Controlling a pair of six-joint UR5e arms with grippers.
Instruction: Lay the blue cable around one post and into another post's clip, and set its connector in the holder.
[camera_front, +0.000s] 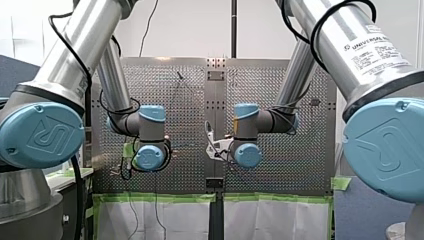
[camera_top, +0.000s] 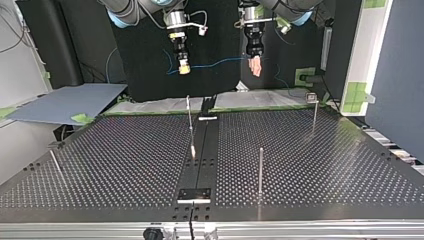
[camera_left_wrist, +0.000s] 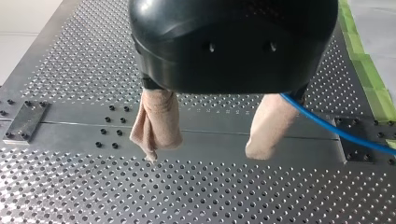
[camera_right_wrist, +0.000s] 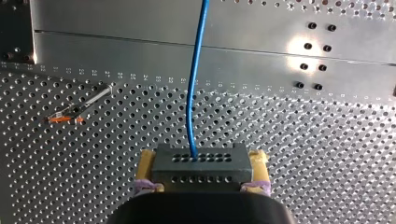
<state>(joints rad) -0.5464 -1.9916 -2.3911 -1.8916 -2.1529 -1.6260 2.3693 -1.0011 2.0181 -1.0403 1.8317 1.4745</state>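
Between the yellow pads of my right gripper (camera_right_wrist: 203, 161), up off the table, sits the dark grey connector (camera_right_wrist: 201, 169), clamped on both sides. From its front face the blue cable (camera_right_wrist: 195, 88) runs straight ahead. In the top view it hangs in a shallow line across to my left gripper (camera_left_wrist: 205, 154). That one's beige pads (camera_left_wrist: 156, 123) stand apart and grip nothing, with the cable passing just beside one of them. Under both lies the perforated table (camera_top: 325, 165), where a thin upright post (camera_top: 260, 170) stands, well apart from a small metal plate (camera_top: 195, 194) at the near end of the centre strip.
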